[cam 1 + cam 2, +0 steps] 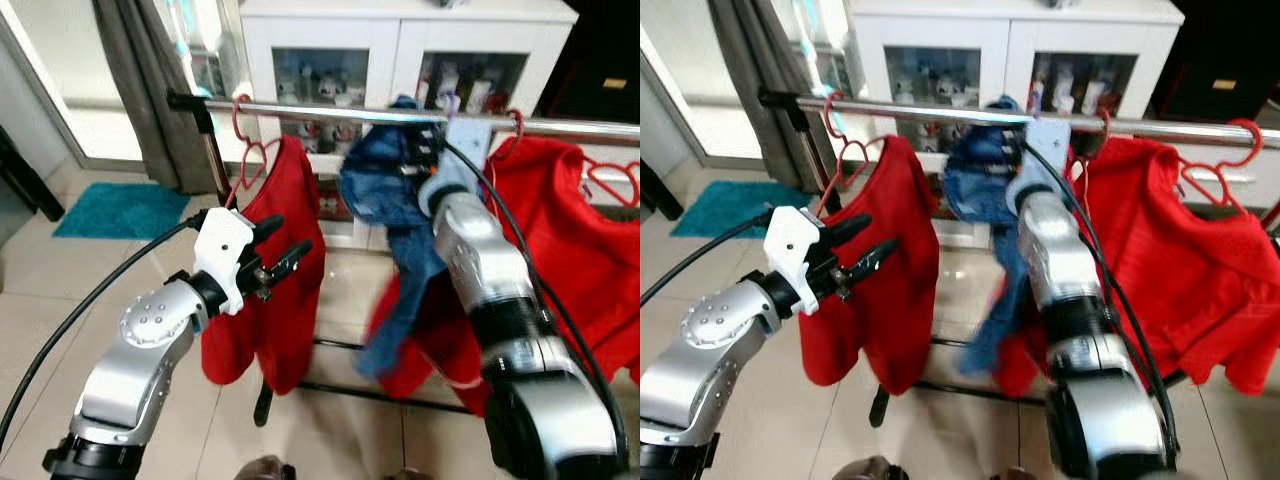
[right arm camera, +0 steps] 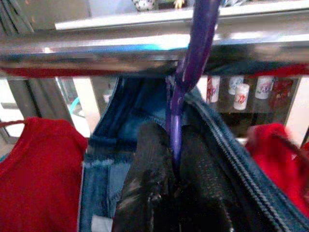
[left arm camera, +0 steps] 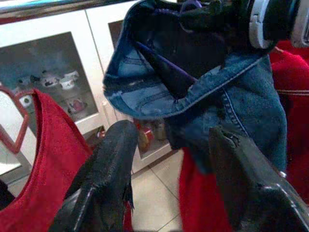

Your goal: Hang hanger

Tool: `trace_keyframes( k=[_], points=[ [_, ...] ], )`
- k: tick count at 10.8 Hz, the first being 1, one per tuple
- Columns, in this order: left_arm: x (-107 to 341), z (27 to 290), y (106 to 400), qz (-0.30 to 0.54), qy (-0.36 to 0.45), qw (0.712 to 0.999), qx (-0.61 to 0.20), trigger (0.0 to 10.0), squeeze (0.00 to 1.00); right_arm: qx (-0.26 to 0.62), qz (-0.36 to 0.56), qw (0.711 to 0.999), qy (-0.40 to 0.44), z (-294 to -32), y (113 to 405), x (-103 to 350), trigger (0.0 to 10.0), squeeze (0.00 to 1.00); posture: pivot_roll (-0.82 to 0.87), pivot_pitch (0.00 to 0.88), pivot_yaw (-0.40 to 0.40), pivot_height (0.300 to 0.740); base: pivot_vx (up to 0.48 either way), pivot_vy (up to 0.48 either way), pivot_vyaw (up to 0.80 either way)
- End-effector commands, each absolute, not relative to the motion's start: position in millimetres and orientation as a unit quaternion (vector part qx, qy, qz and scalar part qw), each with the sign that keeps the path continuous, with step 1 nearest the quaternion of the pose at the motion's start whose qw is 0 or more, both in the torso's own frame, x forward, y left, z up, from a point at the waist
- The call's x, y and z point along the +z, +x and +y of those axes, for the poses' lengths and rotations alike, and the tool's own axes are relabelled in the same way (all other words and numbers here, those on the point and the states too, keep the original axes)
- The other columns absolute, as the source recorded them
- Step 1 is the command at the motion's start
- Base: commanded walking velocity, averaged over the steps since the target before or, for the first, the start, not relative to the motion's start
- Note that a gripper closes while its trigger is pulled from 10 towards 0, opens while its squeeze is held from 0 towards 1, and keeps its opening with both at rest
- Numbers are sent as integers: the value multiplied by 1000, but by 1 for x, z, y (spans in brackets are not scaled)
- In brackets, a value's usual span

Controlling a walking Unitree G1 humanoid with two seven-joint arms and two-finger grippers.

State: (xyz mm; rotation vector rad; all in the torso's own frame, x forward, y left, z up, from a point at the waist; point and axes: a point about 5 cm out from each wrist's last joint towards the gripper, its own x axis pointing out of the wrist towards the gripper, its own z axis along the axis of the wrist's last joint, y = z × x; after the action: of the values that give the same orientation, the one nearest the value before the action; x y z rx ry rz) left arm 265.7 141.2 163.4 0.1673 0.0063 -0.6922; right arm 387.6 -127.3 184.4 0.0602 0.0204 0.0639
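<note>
Overhead, my right gripper [image 2: 176, 193] clamps the purple hanger [image 2: 193, 58] at the chrome rail [image 1: 330, 110]; left gripper [image 1: 280, 250] open; tiled floor [image 1: 60, 270], white cabinet [image 1: 400, 30] behind.

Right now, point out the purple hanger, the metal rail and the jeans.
purple hanger [image 2: 195, 53], right wrist view, on its neck crossing the rail.
metal rail [image 1: 300, 108], left eye view, on its bare stretch.
jeans [image 1: 380, 190], left eye view, on the bunched denim.

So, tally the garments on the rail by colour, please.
Red garments: 2, the left red top and the right red top.
Blue denim garments: 1, the denim garment on a purple hanger gripped by the right gripper.
Total: 3.
</note>
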Motion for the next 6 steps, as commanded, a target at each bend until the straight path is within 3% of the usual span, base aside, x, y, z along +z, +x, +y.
trace_keyframes(
  k=[1,6],
  points=[
    [168,143,265,1,88,936,-342,10000,0,42,-22,999,15,-125,396,204,10000,0,83,56,58,723,0,0,0],
    [167,143,260,18,100,930,-353,10000,0,49,74,995,-54,-114,413,199,10000,0,89,77,38,723,0,0,0]
  ],
)
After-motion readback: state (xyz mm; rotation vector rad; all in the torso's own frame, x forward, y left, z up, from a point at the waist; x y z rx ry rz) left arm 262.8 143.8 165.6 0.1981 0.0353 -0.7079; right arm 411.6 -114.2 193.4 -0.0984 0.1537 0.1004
